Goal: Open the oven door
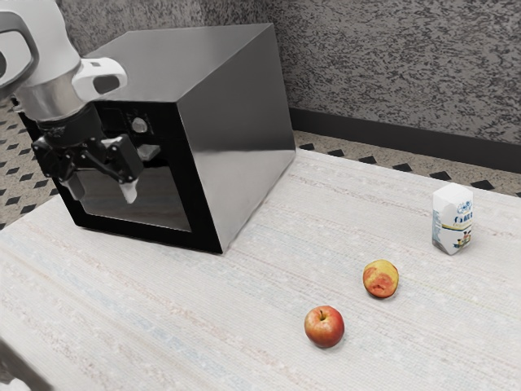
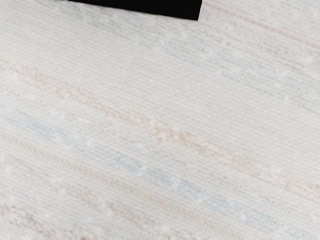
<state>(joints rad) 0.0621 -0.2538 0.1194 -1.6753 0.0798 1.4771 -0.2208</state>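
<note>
At the exterior view's middle left, the oven door (image 1: pixel 165 204) is seen closed, so the whole opening is judged left to be done. The tool (image 1: pixel 102 191) is poised in front, fingers parted (nothing is gripped).

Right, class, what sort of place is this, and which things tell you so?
Probably a kitchen, or a simulated one: a boxy oven stands on the table, which also bears a drinks carton and a red apple.
</note>
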